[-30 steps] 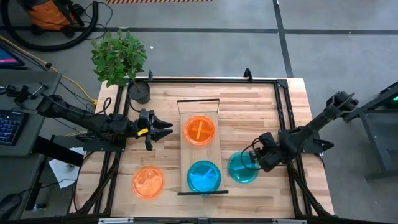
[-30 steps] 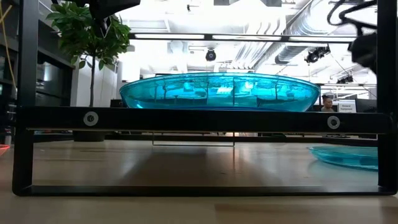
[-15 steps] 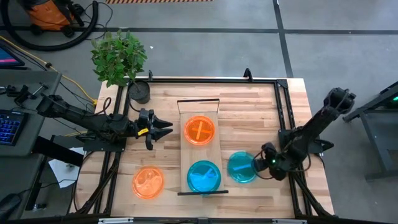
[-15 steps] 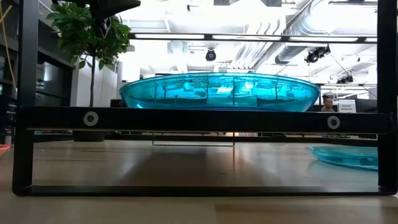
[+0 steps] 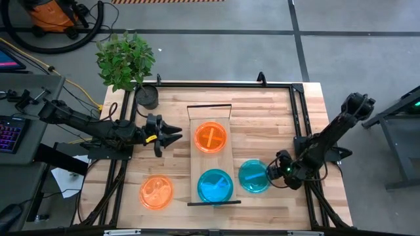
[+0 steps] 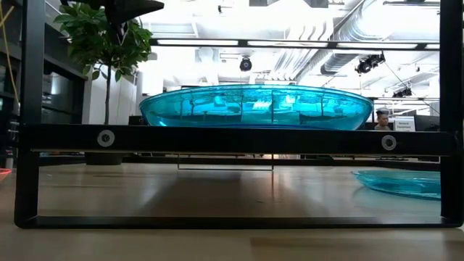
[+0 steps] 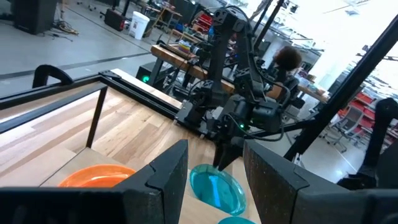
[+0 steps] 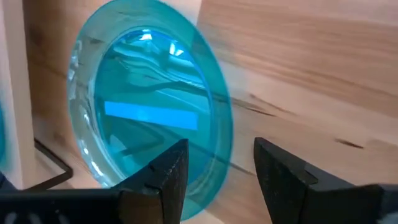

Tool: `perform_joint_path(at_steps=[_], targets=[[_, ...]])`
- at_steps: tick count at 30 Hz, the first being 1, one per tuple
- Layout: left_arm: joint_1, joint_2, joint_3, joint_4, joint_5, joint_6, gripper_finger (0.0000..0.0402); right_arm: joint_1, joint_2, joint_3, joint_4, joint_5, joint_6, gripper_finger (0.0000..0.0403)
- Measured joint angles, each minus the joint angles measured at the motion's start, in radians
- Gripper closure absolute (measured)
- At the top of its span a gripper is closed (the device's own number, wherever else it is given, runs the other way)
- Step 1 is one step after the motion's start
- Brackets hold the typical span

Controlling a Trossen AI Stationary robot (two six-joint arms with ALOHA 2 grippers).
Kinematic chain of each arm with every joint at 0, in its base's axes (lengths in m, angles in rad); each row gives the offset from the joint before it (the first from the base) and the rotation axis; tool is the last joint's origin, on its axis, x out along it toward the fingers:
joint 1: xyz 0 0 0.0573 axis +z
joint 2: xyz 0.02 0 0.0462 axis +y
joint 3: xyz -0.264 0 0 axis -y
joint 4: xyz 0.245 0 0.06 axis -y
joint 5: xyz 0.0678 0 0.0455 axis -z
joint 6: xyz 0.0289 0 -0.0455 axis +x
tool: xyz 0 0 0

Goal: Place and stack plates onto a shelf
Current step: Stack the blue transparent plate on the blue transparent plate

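Note:
The shelf (image 5: pixel 211 161), a narrow light-wood plank, stands mid-table and carries an orange plate (image 5: pixel 210 137) at its far part and a teal plate (image 5: pixel 215 186) (image 6: pixel 254 106) near its near end. Another teal plate (image 5: pixel 252 176) (image 8: pixel 146 109) (image 6: pixel 402 181) lies flat on the table just right of the shelf. Another orange plate (image 5: pixel 156 193) lies on the table left of the shelf. My right gripper (image 5: pixel 270 172) (image 8: pixel 217 186) is low and open at that teal plate's right rim. My left gripper (image 5: pixel 178 135) (image 7: pixel 214 180) hovers open left of the shelf, pointing at it. My right gripper points steeply down from the table's right, its open fingers (image 8: pixel 165 177) standing on either side of the teal plate's right rim (image 8: pixel 225 140). The plate lies flat on the table. I cannot tell whether a finger touches the rim.
A potted plant (image 5: pixel 126 60) stands at the table's far left corner. Dark metal frame bars (image 5: pixel 298 111) run along the table's far, left and right edges. The shelf's dark end bar (image 6: pixel 232 138) crosses the low view. Bare wood lies between the shelf and the right bar.
My right gripper has moved down and toward the near edge, settling at the teal plate's right rim. In the last half second that plate has slid a little along the table toward the shelf. My left arm has kept still.

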Motion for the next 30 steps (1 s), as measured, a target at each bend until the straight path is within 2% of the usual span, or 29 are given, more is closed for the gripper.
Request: perform_joint_path(at_steps=[10, 13, 16, 18, 23, 30], targets=[[0.0, 0.0, 0.0, -0.002, -0.012, 0.001, 0.0254, -0.025, 0.115, 0.004, 0.104, 0.014, 0.027, 0.0251], [0.0, 0.0, 0.0, -0.003, -0.023, 0.002, 0.0254, -0.025, 0.118, 0.002, 0.103, 0.009, 0.036, 0.029], [0.0, 0.0, 0.0, -0.003, -0.024, 0.002, 0.0254, -0.025, 0.12, 0.0, 0.1, 0.005, 0.054, 0.0363], [0.0, 0.0, 0.0, -0.003, -0.024, 0.002, 0.0254, -0.025, 0.113, -0.001, 0.104, 0.013, 0.059, 0.0391], [0.0, 0.0, 0.0, -0.004, -0.024, 0.002, 0.0254, -0.025, 0.038, -0.002, 0.099, 0.11, 0.063, 0.0399], [0.0, 0.0, 0.0, -0.014, -0.024, 0.002, 0.0254, 0.01, -0.17, -0.002, -0.03, 0.264, 0.051, 0.0402]])
